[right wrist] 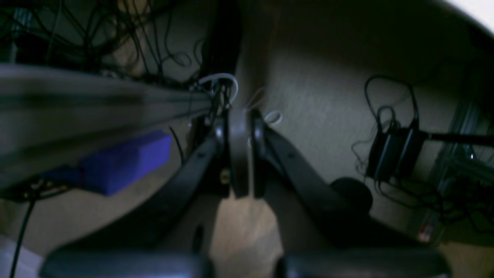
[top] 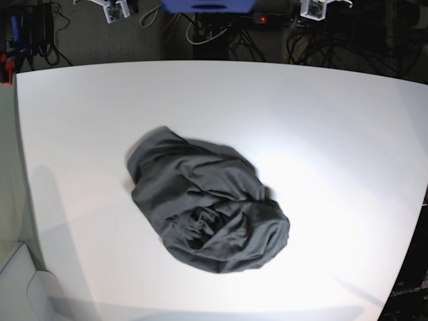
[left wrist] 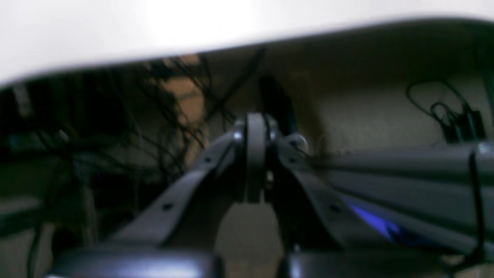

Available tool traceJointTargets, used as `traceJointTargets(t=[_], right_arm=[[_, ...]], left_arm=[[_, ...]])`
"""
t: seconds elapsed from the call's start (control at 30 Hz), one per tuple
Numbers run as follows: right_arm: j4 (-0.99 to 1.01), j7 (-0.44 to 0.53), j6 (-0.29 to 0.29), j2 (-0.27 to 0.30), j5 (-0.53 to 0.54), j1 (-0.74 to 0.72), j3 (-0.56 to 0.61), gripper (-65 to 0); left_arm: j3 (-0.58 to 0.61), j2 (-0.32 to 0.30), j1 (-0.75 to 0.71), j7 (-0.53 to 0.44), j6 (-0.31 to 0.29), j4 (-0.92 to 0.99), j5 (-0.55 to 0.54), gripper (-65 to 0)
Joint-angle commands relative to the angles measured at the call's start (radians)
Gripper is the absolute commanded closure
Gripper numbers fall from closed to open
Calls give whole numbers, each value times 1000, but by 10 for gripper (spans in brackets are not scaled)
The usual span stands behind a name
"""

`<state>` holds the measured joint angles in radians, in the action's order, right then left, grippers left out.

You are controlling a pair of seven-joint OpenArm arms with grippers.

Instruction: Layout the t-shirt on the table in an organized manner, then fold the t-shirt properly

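The t-shirt [top: 207, 207] lies crumpled in a dark grey heap near the middle of the white table [top: 334, 120], slightly left of centre. Only small parts of both arms show at the top edge of the base view. In the left wrist view my left gripper [left wrist: 255, 123] is shut with nothing between its fingers, and it sits out past the table's edge [left wrist: 115, 31], away from the cloth. My right gripper [right wrist: 240, 119] is also shut and empty, with a corner of the table [right wrist: 478, 9] far off at the top right. Neither wrist view shows the shirt.
Tangled cables [left wrist: 170, 100] and a black power brick [right wrist: 393, 154] lie on the floor beneath the wrist cameras. A blue box [right wrist: 123, 162] hangs under a grey rail [right wrist: 77, 104]. Beyond the table's far edge are more cables [top: 221, 33].
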<state>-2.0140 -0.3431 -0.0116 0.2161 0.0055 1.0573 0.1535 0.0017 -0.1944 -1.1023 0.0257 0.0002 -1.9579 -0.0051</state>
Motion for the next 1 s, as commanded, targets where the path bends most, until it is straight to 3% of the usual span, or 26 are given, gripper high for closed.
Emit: traceJointTargets(t=[0.0, 0.5, 0.57, 0.67, 0.77, 0.97], right_arm=[[-17, 20, 0, 4, 3, 1, 1, 0], [-26, 367, 0, -4, 3, -18, -38, 0], [-26, 402, 0, -4, 3, -24, -38, -1], [-26, 439, 0, -4, 3, -35, -38, -4], [-26, 464, 0, -4, 4, -55, -36, -48], [-27, 473, 0, -4, 4, -133, -36, -170]], left_arm=[[-1, -6, -16, -17, 4, -18, 0, -3], [-4, 0, 29, -17, 5, -48, -3, -6], [-4, 0, 44, -17, 5, -51, -3, -35], [-4, 2, 55, -25, 5, -67, -3, -137], [-4, 2, 90, -28, 5, -68, -3, -224], [-4, 39, 196, -22, 5, -68, -3, -226]])
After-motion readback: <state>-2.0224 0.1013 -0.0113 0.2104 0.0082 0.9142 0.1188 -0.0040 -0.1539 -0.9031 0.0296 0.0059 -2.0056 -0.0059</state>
